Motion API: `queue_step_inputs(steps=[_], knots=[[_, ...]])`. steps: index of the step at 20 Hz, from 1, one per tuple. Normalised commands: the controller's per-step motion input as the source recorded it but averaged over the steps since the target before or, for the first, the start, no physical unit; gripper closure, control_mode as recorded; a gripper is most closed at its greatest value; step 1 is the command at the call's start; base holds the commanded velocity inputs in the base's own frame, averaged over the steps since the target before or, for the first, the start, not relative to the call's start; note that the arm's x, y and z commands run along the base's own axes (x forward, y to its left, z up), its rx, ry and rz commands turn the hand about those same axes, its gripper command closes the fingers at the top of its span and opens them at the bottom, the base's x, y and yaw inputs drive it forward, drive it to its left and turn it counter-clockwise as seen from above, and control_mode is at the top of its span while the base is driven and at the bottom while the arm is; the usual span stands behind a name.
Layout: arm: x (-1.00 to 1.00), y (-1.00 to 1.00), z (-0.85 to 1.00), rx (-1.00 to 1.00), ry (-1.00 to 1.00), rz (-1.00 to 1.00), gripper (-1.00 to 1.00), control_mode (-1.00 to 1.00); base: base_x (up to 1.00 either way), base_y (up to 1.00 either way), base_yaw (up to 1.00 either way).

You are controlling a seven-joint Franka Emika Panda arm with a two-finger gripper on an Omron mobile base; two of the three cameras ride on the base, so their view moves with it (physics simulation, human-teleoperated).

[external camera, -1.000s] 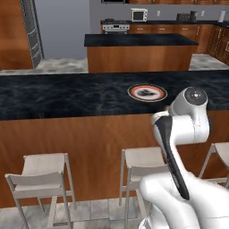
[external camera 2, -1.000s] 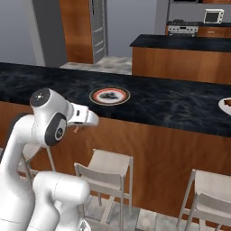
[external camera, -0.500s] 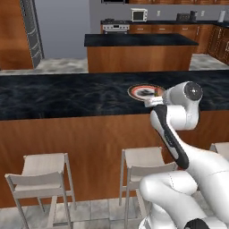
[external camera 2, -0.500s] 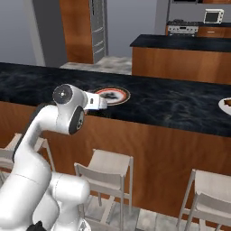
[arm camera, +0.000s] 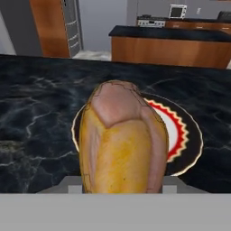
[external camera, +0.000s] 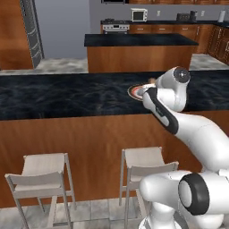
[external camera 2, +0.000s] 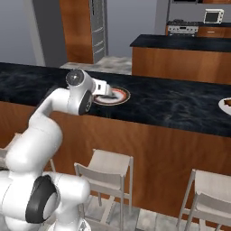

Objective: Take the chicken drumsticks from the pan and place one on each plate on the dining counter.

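Over the near plate (arm camera: 182, 135) on the dining surface (external camera: 67, 96), the hand (external camera 2: 104, 89) is closed on the golden-orange drumstick (arm camera: 122, 144), carrying it in for placement. Next, I judge, it must lower onto the plate's middle, then open.

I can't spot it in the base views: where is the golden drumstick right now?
In the hand view the golden drumstick sits close to the camera, held over the near edge of the plate on the dining counter.
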Motion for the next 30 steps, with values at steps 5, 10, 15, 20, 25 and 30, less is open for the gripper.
queue_step_inputs(steps=[5,10,15,20,25,30], knots=[[0.47,0.00,-0.09,-0.06,0.13,-0.02,1.00,-1.00,0.00,0.00,0.00],[0.30,0.00,-0.25,-0.02,0.02,0.00,1.00,-1.00,0.00,0.00,0.00],[0.39,-0.05,-0.26,0.00,0.06,0.00,1.00,-1.00,0.00,0.00,0.00],[0.52,-0.10,-0.18,0.00,0.17,0.00,1.00,-1.00,0.00,0.00,0.00],[0.40,-0.08,-0.07,0.00,0.15,0.00,1.00,-1.00,0.00,0.00,0.00],[0.11,-0.08,-0.06,0.00,0.15,0.00,1.00,-1.00,0.00,0.00,0.00]])
